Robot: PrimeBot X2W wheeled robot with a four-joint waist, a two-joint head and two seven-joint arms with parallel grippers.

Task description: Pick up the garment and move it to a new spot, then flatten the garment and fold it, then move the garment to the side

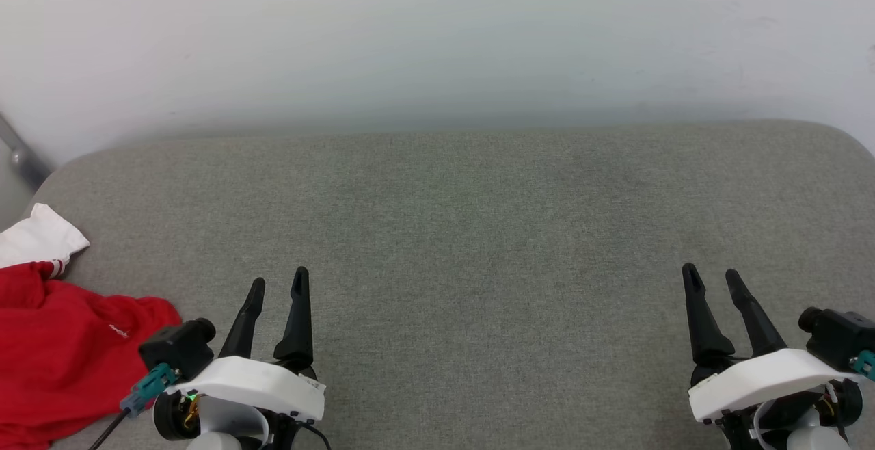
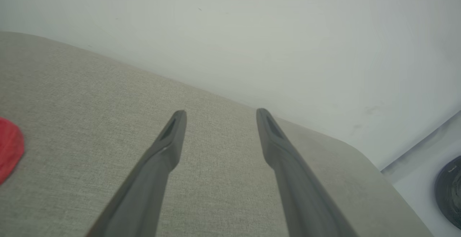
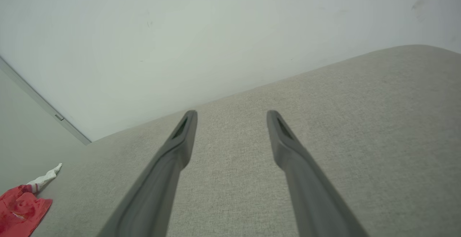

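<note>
The garment (image 1: 55,354) lies crumpled at the left edge of the grey padded surface, red cloth with a white sleeve sticking out at its far end. A bit of its red cloth (image 2: 9,150) shows at the left of the left wrist view, and the red heap with its white sleeve (image 3: 21,208) shows at the lower left of the right wrist view. My left gripper (image 1: 278,284) hovers just right of the garment, open and empty (image 2: 218,116). Far to the right, my right gripper (image 1: 711,274) is also open with nothing between its fingers (image 3: 232,116).
The grey fabric surface (image 1: 465,231) has rounded far corners and ends at a white wall (image 1: 437,33). A grey metal bar (image 1: 20,152) leans at the far left. A dark round object (image 2: 450,193) sits on the floor beyond the surface's corner.
</note>
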